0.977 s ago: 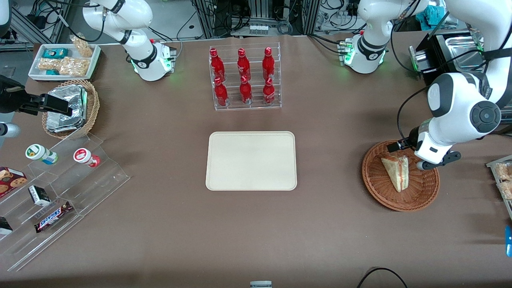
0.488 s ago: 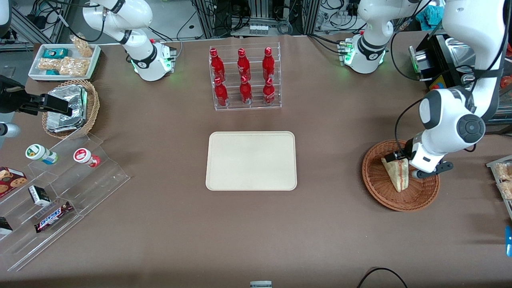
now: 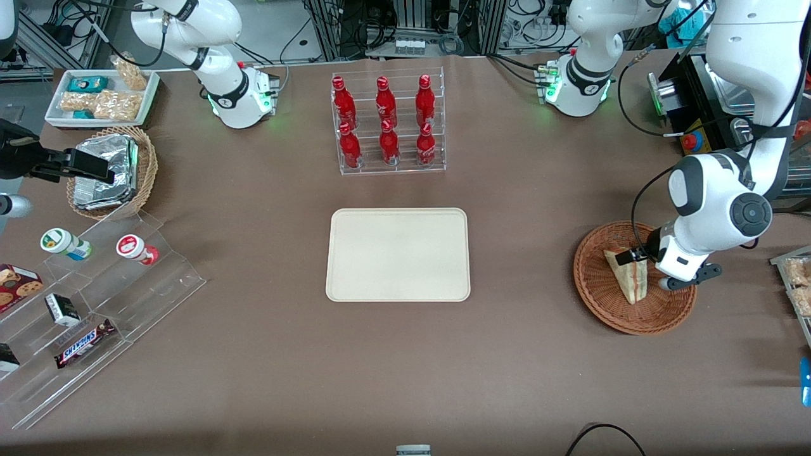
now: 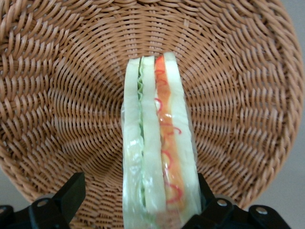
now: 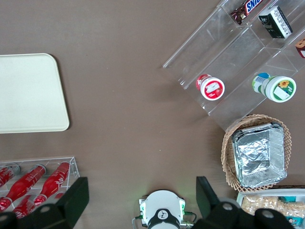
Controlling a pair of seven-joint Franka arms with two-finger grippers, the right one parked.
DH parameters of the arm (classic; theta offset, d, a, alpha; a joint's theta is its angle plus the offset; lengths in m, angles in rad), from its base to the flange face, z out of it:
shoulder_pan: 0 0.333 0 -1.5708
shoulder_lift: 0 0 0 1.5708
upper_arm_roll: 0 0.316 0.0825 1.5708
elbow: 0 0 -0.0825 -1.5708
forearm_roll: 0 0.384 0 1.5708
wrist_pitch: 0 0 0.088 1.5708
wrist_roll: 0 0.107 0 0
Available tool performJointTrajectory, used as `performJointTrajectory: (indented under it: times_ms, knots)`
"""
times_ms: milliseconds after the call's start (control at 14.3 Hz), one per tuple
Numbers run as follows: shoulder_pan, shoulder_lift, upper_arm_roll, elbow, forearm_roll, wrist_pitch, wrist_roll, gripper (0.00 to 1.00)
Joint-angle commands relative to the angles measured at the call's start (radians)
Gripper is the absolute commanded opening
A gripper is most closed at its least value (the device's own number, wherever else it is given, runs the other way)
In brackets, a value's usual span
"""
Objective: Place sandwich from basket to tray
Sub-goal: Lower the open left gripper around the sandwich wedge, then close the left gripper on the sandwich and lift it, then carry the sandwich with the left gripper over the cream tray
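The sandwich (image 3: 632, 280), a pale bread wedge with red and green filling layers, stands on edge in the reddish-brown wicker basket (image 3: 602, 307) toward the working arm's end of the table. My left gripper (image 3: 637, 259) is at about the height of the sandwich's top, open, with its fingers (image 4: 71, 193) on either side of the sandwich's wide end. In the left wrist view the sandwich (image 4: 157, 143) lies between the jaws, close against one finger and apart from the other, over the basket's weave (image 4: 62, 95). The cream tray (image 3: 398, 253) lies bare at the table's middle and also shows in the right wrist view (image 5: 28, 90).
An acrylic rack of red bottles (image 3: 386, 123) stands farther from the camera than the tray. Toward the parked arm's end are a tan basket with foil packets (image 3: 108, 171), a white snack tray (image 3: 101, 98) and an acrylic stepped shelf (image 3: 95, 297).
My gripper has come down and slightly nearer the camera, from well above the basket to around the sandwich's wide end. The sandwich has not moved.
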Motion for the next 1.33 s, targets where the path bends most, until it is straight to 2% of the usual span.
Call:
performJointTrajectory:
  times_ms: [0, 70, 209, 279, 558, 837, 977, 1256]
  knots:
    - [0.012, 0.030, -0.008, 0.027, 0.012, 0.005, 0.006, 0.58]
    - [0.011, 0.027, -0.008, 0.029, 0.012, 0.001, 0.004, 0.40]
    - [0.004, 0.017, -0.011, 0.030, 0.011, -0.004, -0.010, 0.16]
    - [0.000, 0.008, -0.013, 0.033, 0.011, -0.012, -0.008, 0.14]
    - [-0.002, -0.076, -0.082, 0.084, 0.009, -0.252, -0.007, 0.12]
    - [-0.020, -0.090, -0.212, 0.082, 0.011, -0.257, -0.019, 0.12]
    - [-0.078, -0.087, -0.246, 0.093, 0.017, -0.253, -0.019, 0.12]
    - [-0.261, -0.044, -0.246, 0.157, 0.020, -0.254, -0.022, 0.14]
